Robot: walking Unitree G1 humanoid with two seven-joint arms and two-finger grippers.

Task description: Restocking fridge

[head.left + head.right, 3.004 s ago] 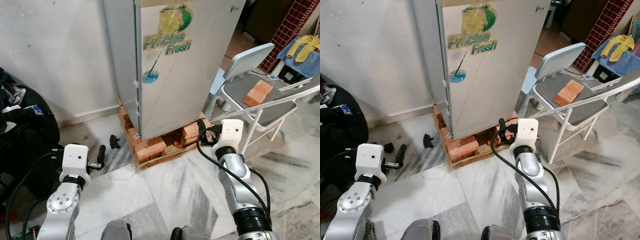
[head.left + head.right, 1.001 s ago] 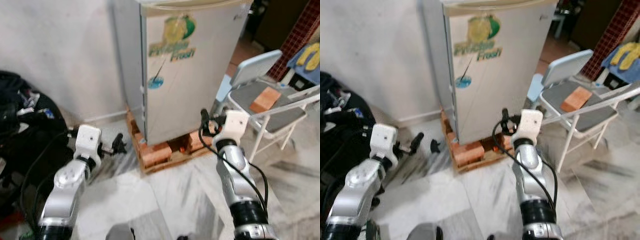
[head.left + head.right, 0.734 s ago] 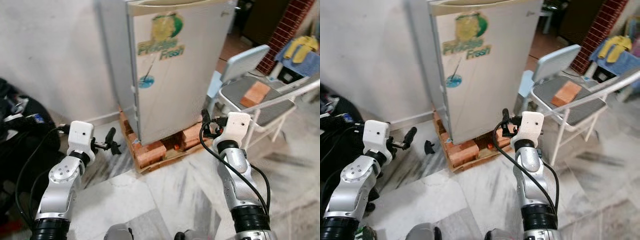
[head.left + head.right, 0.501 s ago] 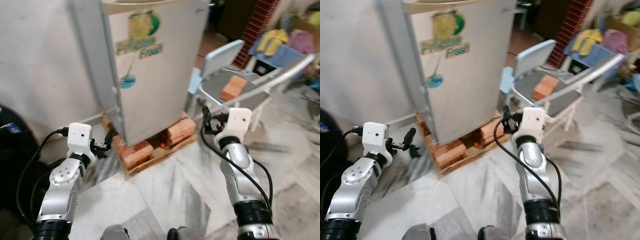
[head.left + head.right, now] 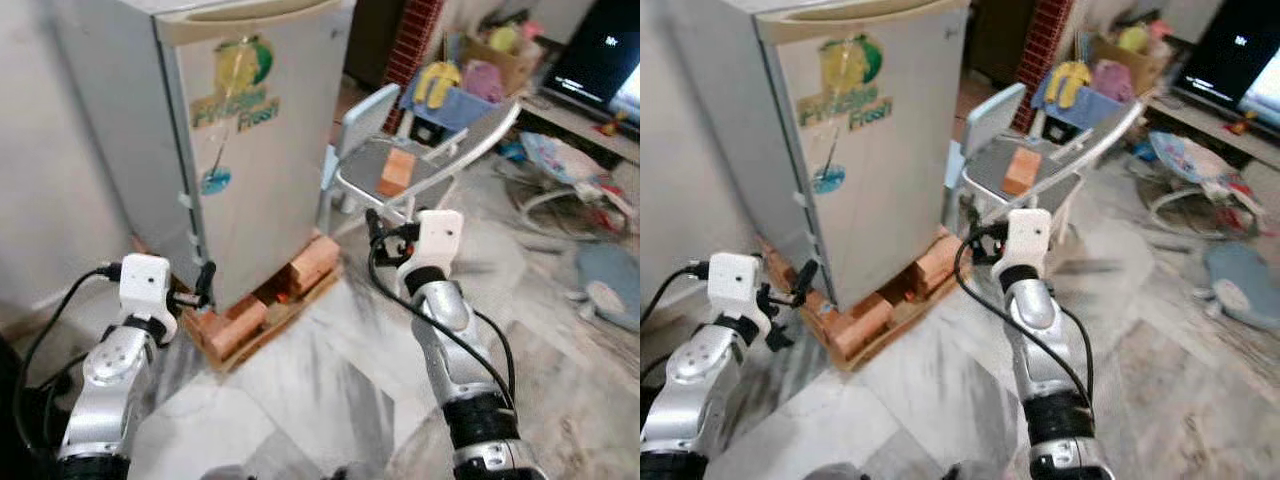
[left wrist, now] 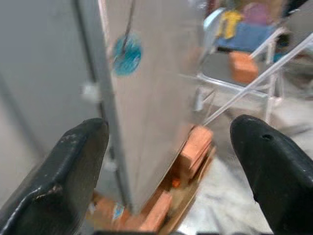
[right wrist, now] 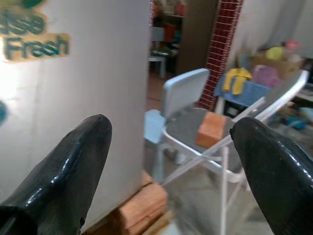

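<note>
The closed fridge (image 5: 240, 150) stood on bricks (image 5: 236, 322) ahead-left, beside a folding chair (image 5: 395, 170); left gripper (image 6: 171, 161) and right gripper (image 7: 166, 161) were both spread wide, holding nothing.

Marble floor (image 5: 330, 370): brick stack (image 5: 262, 300) under fridge (image 5: 240, 130); folding chair (image 5: 400, 170) beside.

Closed fridge (image 5: 250, 140) on bricks (image 5: 262, 300); folding chair (image 5: 415, 165) beside.

Both silver arms are raised forward, bent at the elbow. The left gripper (image 5: 204, 280) and right gripper (image 5: 375, 228) have their fingers spread wide, holding nothing.
</note>
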